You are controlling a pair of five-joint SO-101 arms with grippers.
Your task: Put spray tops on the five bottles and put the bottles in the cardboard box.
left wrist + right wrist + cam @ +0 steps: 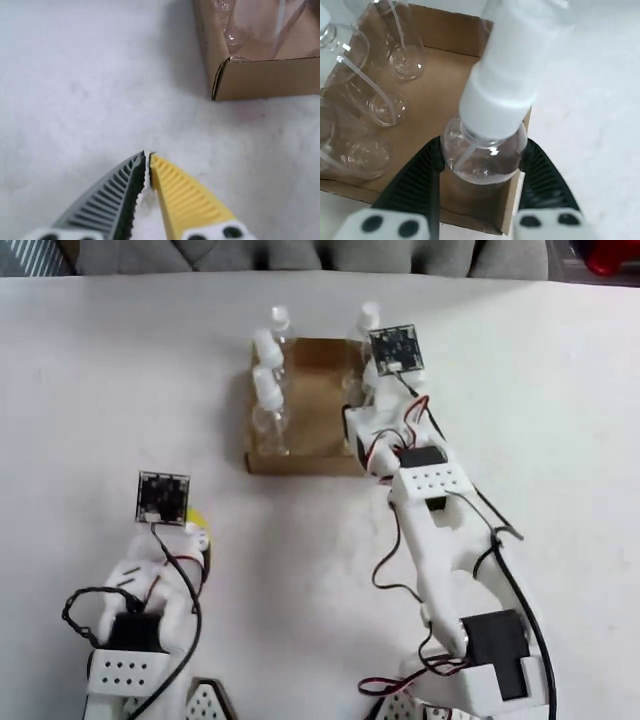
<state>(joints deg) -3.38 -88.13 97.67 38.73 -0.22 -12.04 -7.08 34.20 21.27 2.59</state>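
From above, your cardboard box [315,415] sits mid-desk [100,370], with bottles [268,405] along its left wall. Left wrist view: your left pincer [147,156] is pinched together, empty. Right wrist view: your right pincer [484,147] clamps a spray-topped bottle [482,167] at the box's corner.

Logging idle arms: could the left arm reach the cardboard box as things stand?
Probably yes: only table lies between the shut left gripper and the cardboard box; the right gripper holds a bottle at the box's opposite edge.

Clear spray-topped bottles [268,380] stand upright — inside the cardboard box [300,462].
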